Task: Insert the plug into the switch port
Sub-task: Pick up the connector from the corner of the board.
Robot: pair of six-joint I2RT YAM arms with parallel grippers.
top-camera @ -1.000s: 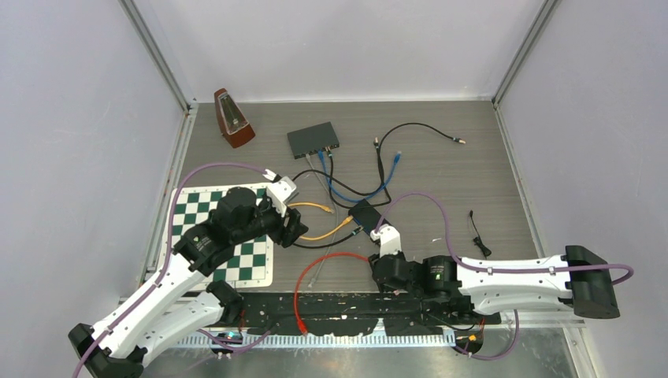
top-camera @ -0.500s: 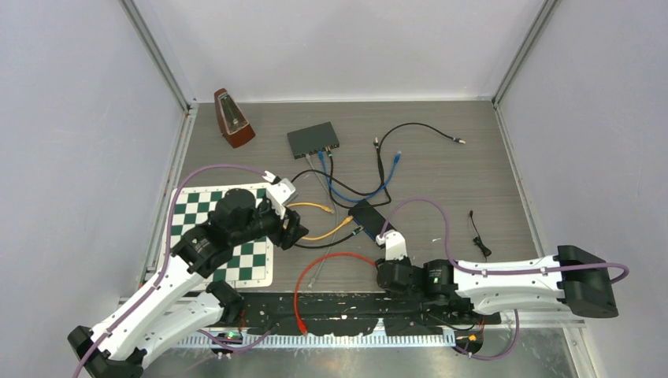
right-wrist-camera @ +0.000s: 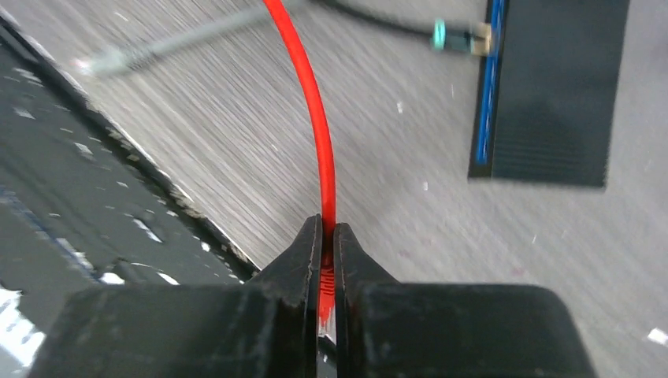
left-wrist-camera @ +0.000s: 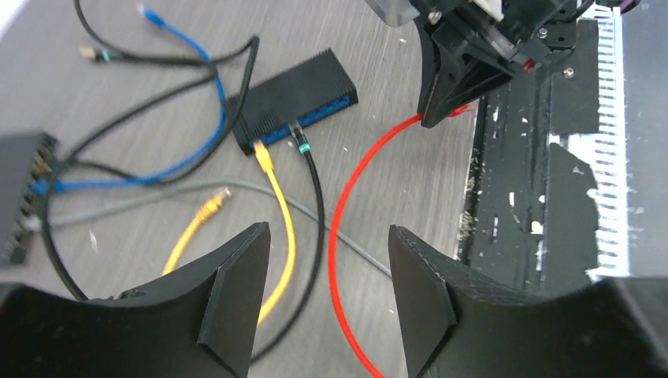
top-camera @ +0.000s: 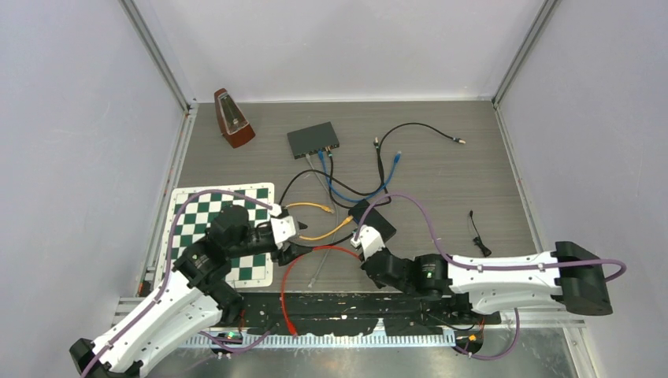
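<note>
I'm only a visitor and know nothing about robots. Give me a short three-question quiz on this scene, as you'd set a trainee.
1. True or false: the right pincer is shut on the red cable.
2. What is plugged into the near switch? A) a yellow cable and a black cable; B) only the red cable; C) nothing.
3. Fill in: the left pincer is ____ (open or shut).
Key: 1 true; 2 A; 3 open.

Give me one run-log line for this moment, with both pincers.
left pincer: open, empty | right pincer: shut on red cable | switch: yellow cable and black cable plugged in
</note>
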